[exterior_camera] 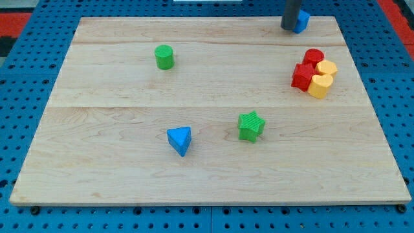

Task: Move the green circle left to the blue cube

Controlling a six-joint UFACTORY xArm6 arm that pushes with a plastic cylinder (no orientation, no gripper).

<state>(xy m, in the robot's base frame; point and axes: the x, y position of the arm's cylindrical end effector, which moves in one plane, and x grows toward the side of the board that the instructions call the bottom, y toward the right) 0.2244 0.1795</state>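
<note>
The green circle [164,57] stands on the wooden board toward the view's upper left. The blue cube [302,21] sits at the board's top edge toward the view's right, partly hidden behind my rod. My tip [288,28] rests at the cube's left side, touching or nearly touching it. The green circle lies far to the view's left of both.
A blue triangle [180,140] and a green star [251,125] lie in the board's lower middle. A tight cluster at the right holds a red circle [314,57], a red star [301,76] and two yellow blocks [321,84]. The board [116,175] sits on blue pegboard.
</note>
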